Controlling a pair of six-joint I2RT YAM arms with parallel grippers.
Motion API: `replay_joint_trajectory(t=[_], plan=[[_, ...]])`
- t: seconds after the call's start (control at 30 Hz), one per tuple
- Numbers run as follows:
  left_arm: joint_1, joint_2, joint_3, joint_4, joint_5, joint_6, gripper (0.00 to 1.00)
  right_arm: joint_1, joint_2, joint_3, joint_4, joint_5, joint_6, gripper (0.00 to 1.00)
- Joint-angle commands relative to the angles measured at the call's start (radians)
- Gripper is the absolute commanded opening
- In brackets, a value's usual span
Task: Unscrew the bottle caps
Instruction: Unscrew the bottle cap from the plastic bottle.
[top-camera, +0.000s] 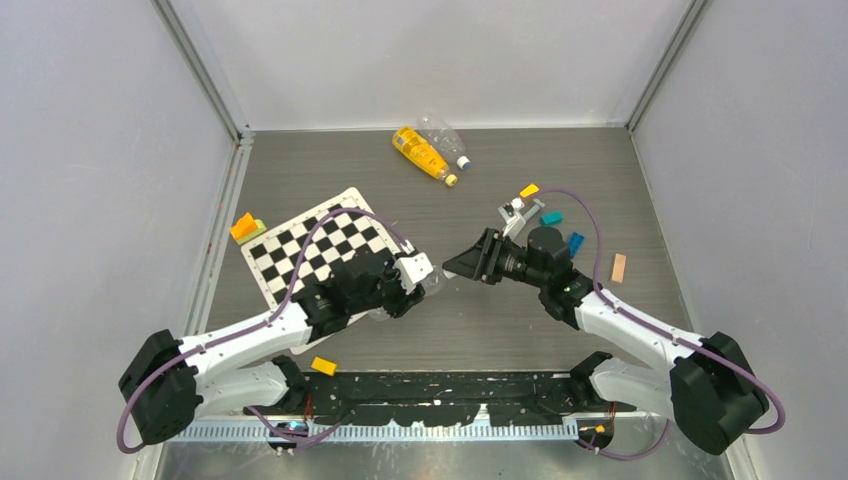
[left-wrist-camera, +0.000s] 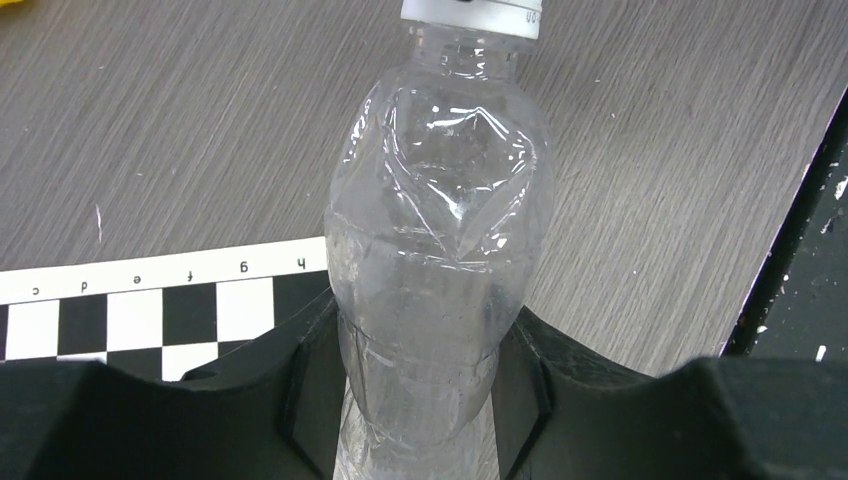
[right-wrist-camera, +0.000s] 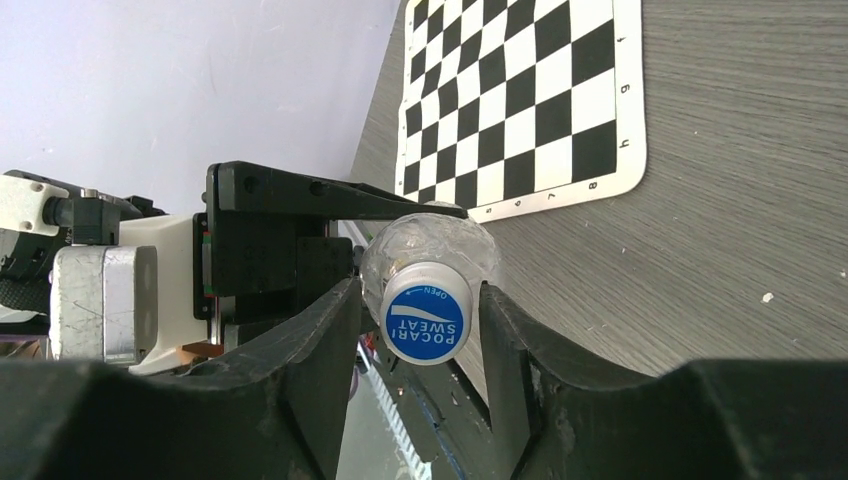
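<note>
My left gripper (top-camera: 412, 283) is shut on the lower body of a clear crinkled bottle (left-wrist-camera: 440, 230) and holds it well above the table. Its white-sided cap (left-wrist-camera: 472, 15) has a blue top (right-wrist-camera: 426, 320) and faces my right gripper (top-camera: 458, 266). My right gripper (right-wrist-camera: 420, 335) is open around that cap, with a small gap on each side. A yellow-orange bottle (top-camera: 420, 152) with a yellow cap (top-camera: 451, 180) lies at the back. A second clear bottle (top-camera: 440, 130) with a pale blue cap (top-camera: 463, 161) lies beside it.
A checkerboard sheet (top-camera: 320, 245) lies under the left arm. Toy blocks are scattered about: orange-green (top-camera: 245, 227), yellow (top-camera: 323, 366), yellow (top-camera: 529, 190), teal (top-camera: 551, 217), blue (top-camera: 575, 243) and tan (top-camera: 619, 267). Walls close in the table on three sides.
</note>
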Motion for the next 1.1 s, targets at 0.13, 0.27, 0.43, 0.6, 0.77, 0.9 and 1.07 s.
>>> replay_joint_trajectory(t=[0.13,0.27,0.43,0.6,0.77,0.9,1.07], plan=[[-0.003,-0.018,-0.003,0.071,-0.008,0.000,0.13,-0.002,0.002,0.002,0.061,-0.037,-0.017,0.39],[-0.003,-0.020,-0.006,0.074,-0.007,-0.001,0.13,-0.002,-0.008,-0.008,0.072,-0.039,-0.027,0.24],[-0.002,-0.008,0.008,0.052,-0.005,-0.019,0.13,-0.002,-0.027,-0.026,0.097,-0.078,-0.060,0.02],[0.080,-0.019,0.026,0.045,0.193,-0.080,0.11,-0.002,-0.102,-0.048,0.121,-0.123,-0.166,0.00],[0.243,-0.041,0.009,0.091,0.447,-0.197,0.11,-0.002,-0.144,0.005,0.047,-0.204,-0.324,0.00],[0.289,-0.047,-0.004,0.140,0.622,-0.244,0.11,-0.002,-0.104,0.089,-0.061,-0.271,-0.472,0.00],[0.321,-0.042,-0.018,0.201,0.842,-0.257,0.12,-0.002,-0.027,0.200,-0.204,-0.338,-0.631,0.00]])
